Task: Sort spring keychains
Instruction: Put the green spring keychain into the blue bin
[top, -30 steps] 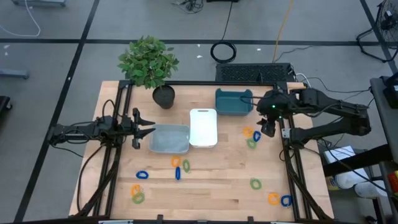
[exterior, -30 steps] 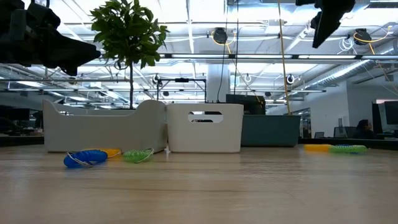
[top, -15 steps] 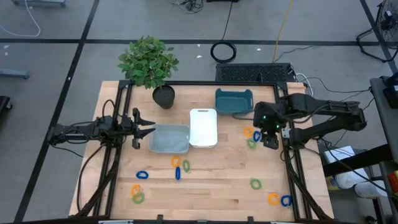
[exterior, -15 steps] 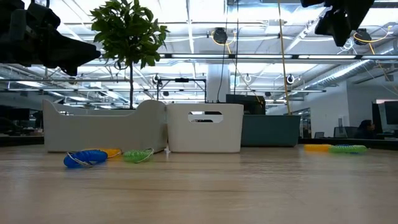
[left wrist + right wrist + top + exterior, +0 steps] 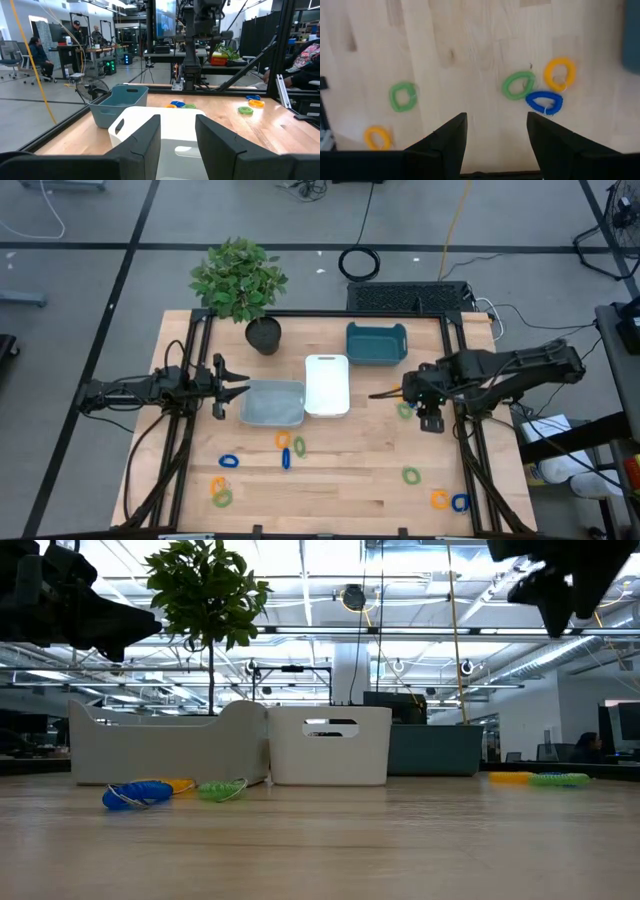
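Several spring keychains lie flat on the wooden table. An orange (image 5: 559, 73), a green (image 5: 518, 84) and a blue one (image 5: 544, 101) lie close together at the right (image 5: 404, 410). My right gripper (image 5: 428, 412) hangs open above the table beside this cluster, fingers pointing down (image 5: 495, 145), and touches nothing. Farther keychains lie at the near right (image 5: 411, 475), near middle (image 5: 286, 458) and near left (image 5: 222, 498). My left gripper (image 5: 235, 388) waits open at the left, next to the grey tray (image 5: 272, 415); it also shows in its wrist view (image 5: 177, 135).
A grey tray, a white tray (image 5: 327, 366) and a teal tray (image 5: 376, 358) stand in the table's middle and far right. A potted plant (image 5: 240, 280) stands at the far left. Black frame rails (image 5: 470, 470) run along both table sides.
My right gripper has gone from beside the teal tray toward the table's near edge and now hangs by the orange, green and blue cluster. It has stayed open. No keychain has moved.
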Action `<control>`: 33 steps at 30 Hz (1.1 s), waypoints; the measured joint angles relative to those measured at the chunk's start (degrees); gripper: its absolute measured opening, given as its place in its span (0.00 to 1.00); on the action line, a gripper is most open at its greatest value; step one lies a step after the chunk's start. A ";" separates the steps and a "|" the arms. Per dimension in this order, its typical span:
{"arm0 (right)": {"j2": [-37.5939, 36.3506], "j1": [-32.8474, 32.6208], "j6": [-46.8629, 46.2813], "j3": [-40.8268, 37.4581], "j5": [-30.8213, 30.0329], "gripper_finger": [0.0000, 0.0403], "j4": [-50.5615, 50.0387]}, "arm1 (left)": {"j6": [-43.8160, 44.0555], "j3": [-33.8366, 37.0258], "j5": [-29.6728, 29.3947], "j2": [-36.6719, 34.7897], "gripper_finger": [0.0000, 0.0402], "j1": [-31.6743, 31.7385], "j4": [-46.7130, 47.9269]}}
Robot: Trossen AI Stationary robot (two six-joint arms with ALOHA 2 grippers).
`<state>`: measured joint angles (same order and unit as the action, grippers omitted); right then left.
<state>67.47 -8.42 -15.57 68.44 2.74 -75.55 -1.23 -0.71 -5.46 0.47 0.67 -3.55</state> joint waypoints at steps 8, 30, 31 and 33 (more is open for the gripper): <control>-0.01 -0.01 0.66 -10.26 0.26 0.49 5.99 | -0.02 0.00 -0.01 0.00 0.33 0.00 0.00; -0.01 -2.85 -5.74 -26.48 -3.68 0.49 25.62 | -0.02 0.00 -0.01 0.00 0.33 0.00 0.00; -0.01 -3.06 -5.94 -27.06 -4.47 0.49 26.54 | -0.02 0.00 -0.01 -0.02 0.33 0.00 0.00; 0.26 -3.33 -6.08 -27.95 -5.59 0.49 28.27 | -0.02 0.00 -0.01 0.00 0.33 0.00 0.00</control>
<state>67.73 -11.75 -21.66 40.49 -2.85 -47.29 -1.25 -0.71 -5.48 0.47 0.67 -3.55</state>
